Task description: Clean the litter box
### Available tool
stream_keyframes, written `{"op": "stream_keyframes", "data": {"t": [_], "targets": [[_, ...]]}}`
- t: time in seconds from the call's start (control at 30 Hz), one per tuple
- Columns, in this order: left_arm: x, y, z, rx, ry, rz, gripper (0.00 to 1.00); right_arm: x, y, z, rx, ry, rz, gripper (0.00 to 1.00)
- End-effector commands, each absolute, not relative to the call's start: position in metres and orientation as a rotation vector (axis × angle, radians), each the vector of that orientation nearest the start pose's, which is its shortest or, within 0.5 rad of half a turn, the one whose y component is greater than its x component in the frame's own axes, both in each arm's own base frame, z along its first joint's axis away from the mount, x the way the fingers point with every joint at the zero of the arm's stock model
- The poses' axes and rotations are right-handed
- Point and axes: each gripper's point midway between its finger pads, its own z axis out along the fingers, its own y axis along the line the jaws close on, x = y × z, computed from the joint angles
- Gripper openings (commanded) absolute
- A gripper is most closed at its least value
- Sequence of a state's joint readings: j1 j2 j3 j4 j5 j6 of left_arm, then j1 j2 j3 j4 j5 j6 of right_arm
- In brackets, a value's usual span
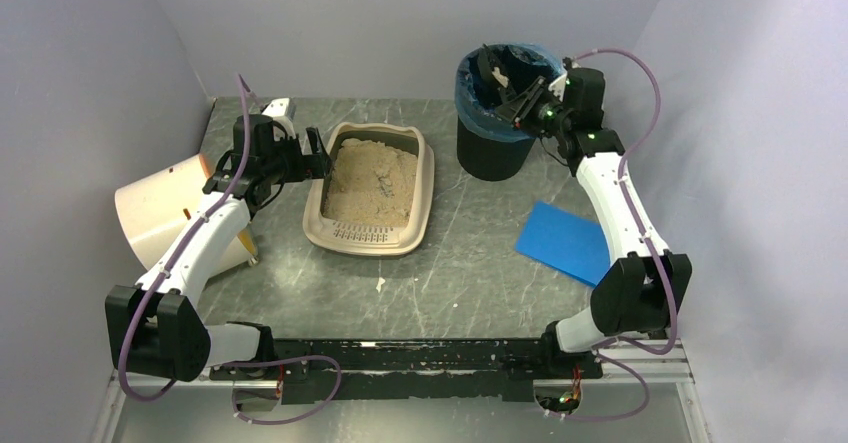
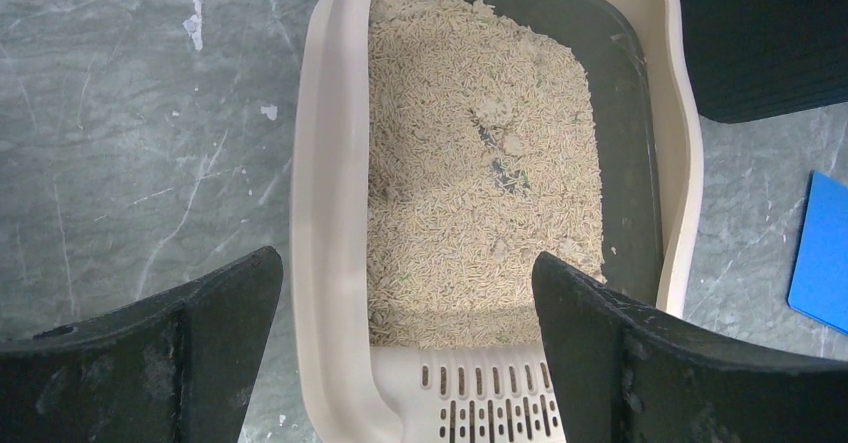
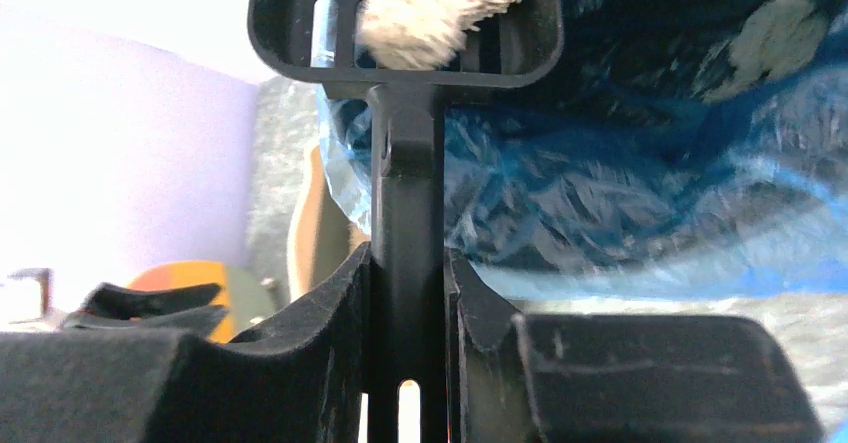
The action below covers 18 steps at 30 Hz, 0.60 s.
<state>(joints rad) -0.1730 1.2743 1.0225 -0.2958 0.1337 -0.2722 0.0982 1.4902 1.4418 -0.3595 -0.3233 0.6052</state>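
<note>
The beige litter box (image 1: 424,185) sits at the table's middle, its slotted grate lip toward me, tan litter (image 2: 480,163) piled inside. My left gripper (image 1: 312,155) is open and empty, held over the box's left rim (image 2: 325,213), its jaws wide apart. My right gripper (image 1: 535,103) is shut on the handle of a black slotted scoop (image 3: 405,193), held over the black bin with blue liner (image 1: 495,153). The scoop head (image 3: 300,13) carries a pale clump (image 3: 440,3).
A cream drum (image 1: 165,208) lies on its side at the left. A blue sheet (image 1: 565,241) lies at the right. Small litter crumbs (image 1: 380,284) lie on the grey table in front of the box. Walls enclose three sides.
</note>
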Motion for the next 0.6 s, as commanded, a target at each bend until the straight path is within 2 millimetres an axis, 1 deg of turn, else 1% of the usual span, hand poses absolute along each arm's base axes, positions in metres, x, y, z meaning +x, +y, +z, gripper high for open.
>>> {"op": "stream_keyframes", "data": {"t": [0.0, 0.07, 0.17, 0.2, 0.3, 0.4, 0.47, 0.57], "targets": [[0.375, -0.102, 0.205, -0.006, 2.117, -0.395, 1.0, 0.429, 0.124, 0.344, 0.36, 1.856, 1.015, 0.0], [0.375, -0.102, 0.206, -0.006, 2.115, -0.395, 1.0, 0.427, 0.121, 0.346, 0.391, 1.836, 1.052, 0.0], [0.375, -0.101, 0.206, -0.007, 2.115, -0.391, 1.0, 0.424, 0.119, 0.346, 0.441, 1.804, 1.172, 0.0], [0.375, -0.101, 0.207, -0.007, 2.115, -0.39, 1.0, 0.425, 0.115, 0.346, 0.465, 1.787, 1.203, 0.0], [0.374, -0.1, 0.208, -0.008, 2.111, -0.386, 1.0, 0.424, 0.109, 0.35, 0.493, 1.751, 1.247, 0.0], [0.374, -0.1, 0.208, -0.01, 2.11, -0.383, 1.0, 0.423, 0.107, 0.348, 0.513, 1.748, 1.273, 0.0], [0.374, -0.1, 0.207, -0.008, 2.111, -0.384, 1.0, 0.42, 0.106, 0.347, 0.541, 1.725, 1.343, 0.0], [0.374, -0.1, 0.207, -0.008, 2.115, -0.385, 1.0, 0.417, 0.102, 0.351, 0.577, 1.681, 1.407, 0.0]]}}
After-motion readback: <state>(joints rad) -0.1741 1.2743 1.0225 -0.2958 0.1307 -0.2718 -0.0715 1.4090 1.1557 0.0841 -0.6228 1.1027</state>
